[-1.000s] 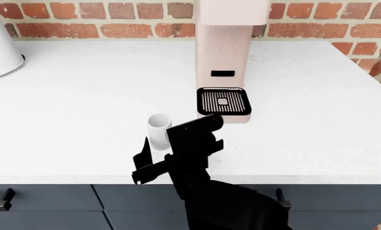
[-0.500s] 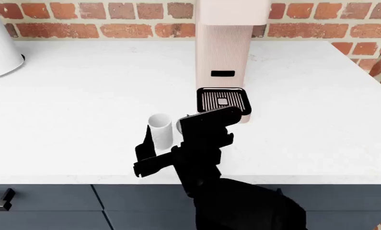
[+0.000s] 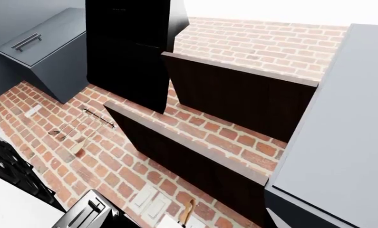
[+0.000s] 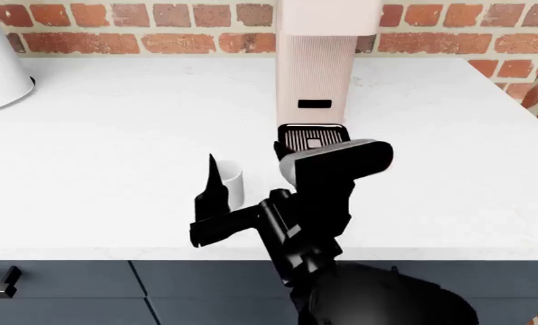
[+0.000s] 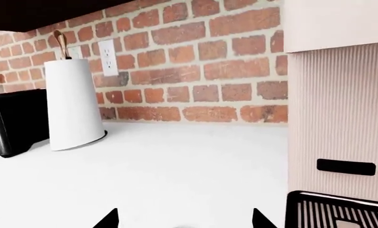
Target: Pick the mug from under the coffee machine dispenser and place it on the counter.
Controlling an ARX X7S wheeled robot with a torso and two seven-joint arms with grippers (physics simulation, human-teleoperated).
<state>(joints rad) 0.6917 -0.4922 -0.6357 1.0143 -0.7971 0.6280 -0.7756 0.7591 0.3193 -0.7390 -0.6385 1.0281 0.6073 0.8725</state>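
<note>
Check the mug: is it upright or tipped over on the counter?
Upright. In the head view the mug stands on the counter with vertical sides, beside the drip tray, partly hidden by the right claw.

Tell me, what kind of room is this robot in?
Most likely a kitchen. There is a pink coffee machine on a white counter, a red brick wall with a toaster and a paper towel roll beside it.

Counter point(image 4: 115, 128) w/ mug point(image 4: 231, 181), coffee machine point(image 4: 316, 81), maybe towel roll point(image 5: 72, 104).
</note>
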